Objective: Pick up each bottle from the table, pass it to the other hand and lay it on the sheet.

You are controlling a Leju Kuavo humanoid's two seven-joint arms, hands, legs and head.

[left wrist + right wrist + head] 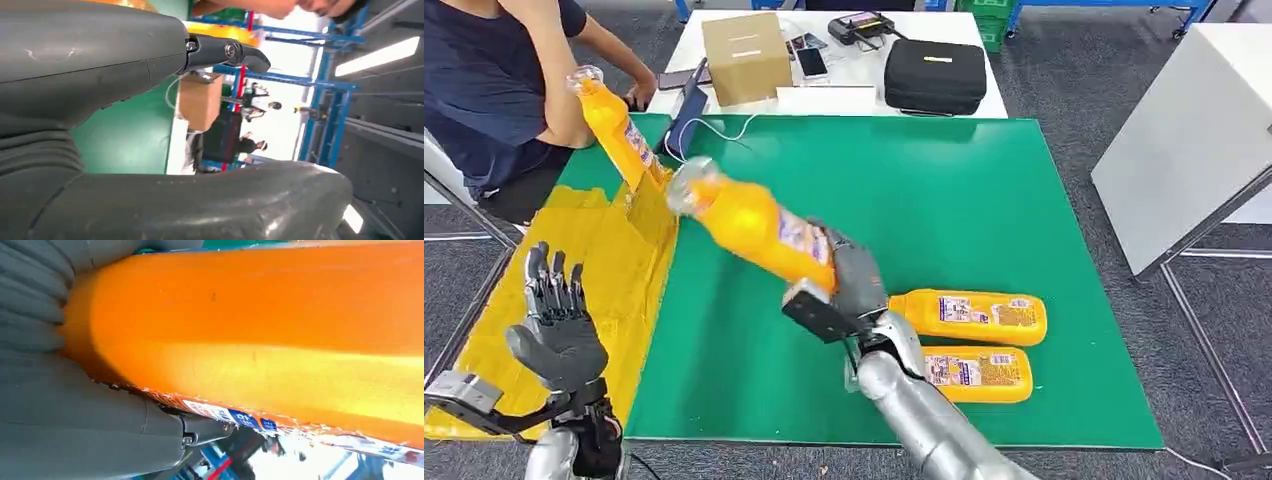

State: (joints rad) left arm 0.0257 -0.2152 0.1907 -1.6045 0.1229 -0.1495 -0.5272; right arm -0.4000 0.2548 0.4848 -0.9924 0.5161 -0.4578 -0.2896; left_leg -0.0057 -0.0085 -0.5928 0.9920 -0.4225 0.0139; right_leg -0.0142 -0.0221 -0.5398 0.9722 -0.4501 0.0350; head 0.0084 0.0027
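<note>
Green mat (pixel 944 200) covers frame ctr; yellow sheet (pixel 614 290) at left. Right hand (pixel 849 275), ctr frame, grips orange bottle (pixel 754 222) raised, tilted, cap to upper left. Left hand (pixel 559 325), lower left, fingers spread, holds nothing. Two bottles (pixel 972 317) lie on mat lower right.
</note>
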